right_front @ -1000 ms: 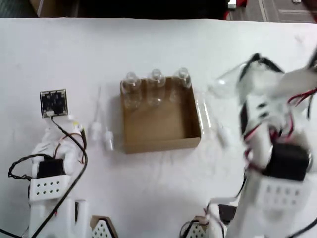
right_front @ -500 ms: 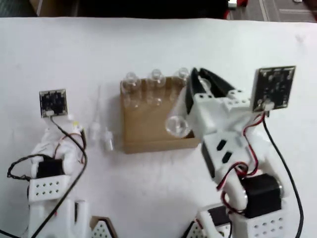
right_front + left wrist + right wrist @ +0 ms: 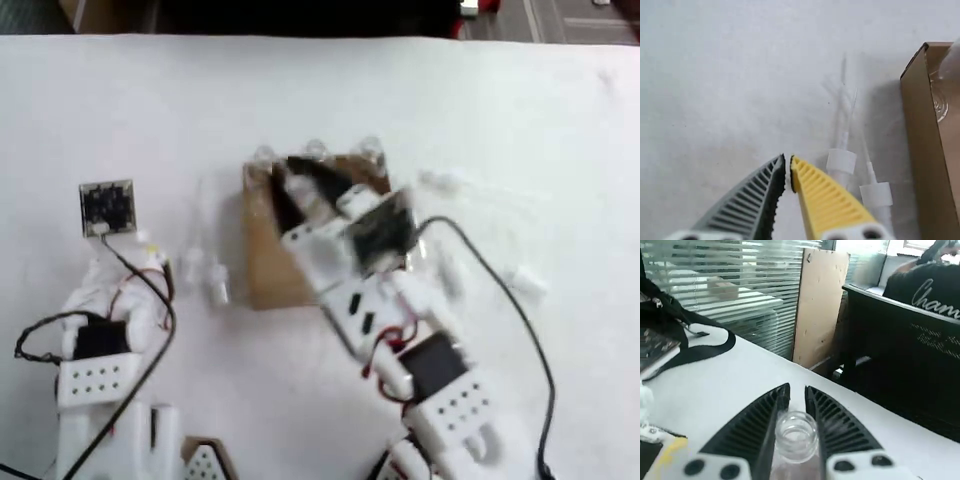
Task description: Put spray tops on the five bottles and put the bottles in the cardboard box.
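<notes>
Our right hand (image 3: pixel 794 392) pinches an uncapped bottle (image 3: pixel 796 437) above the cardboard box (image 3: pixel 262 275); spray tops (image 3: pixel 841 162) lie beside the box, nearer our pressed-together left hand (image 3: pixel 788 167).

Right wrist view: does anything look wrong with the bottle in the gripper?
Yes. The bottle clamped in the right gripper has a bare open neck, no spray top, yet the high view shows that arm over the cardboard box. Two spray tops lie unused on the table beside the box.

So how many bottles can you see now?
4. One bottle, a second and a third stand in a row inside the cardboard box, at its far wall; a fourth sits in the right gripper. The arm may hide more.
</notes>
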Tool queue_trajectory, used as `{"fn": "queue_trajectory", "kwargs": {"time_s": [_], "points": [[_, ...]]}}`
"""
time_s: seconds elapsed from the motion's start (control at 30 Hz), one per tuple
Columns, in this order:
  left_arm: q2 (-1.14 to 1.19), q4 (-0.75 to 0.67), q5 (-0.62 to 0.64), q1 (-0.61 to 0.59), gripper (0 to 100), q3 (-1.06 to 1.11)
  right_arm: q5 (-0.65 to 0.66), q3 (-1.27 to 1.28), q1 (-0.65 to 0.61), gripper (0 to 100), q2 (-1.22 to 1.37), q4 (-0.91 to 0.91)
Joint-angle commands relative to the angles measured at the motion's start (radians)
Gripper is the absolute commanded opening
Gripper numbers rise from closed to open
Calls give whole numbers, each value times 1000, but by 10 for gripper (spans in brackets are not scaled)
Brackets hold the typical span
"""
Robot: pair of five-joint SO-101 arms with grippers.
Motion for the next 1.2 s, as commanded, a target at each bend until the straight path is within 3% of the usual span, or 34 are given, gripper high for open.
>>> {"fn": "queue_trajectory", "kwargs": {"time_s": [0.0,0.13,0.43,0.67,0.83,1.17], "points": [[-16,-26,-14,2,27,-14,101,164,-27,16,-16,-272],[-16,-41,-14,2,27,-14,100,270,-31,16,-8,-418],[-16,-60,-14,2,27,-8,91,278,-31,16,128,-458],[-16,-57,-14,2,27,-8,-32,275,-15,16,344,-750],[-16,-60,-14,2,27,-8,-35,272,-12,16,487,-839],[-16,-60,-14,7,27,-9,-29,272,-13,16,806,-1205]]}}
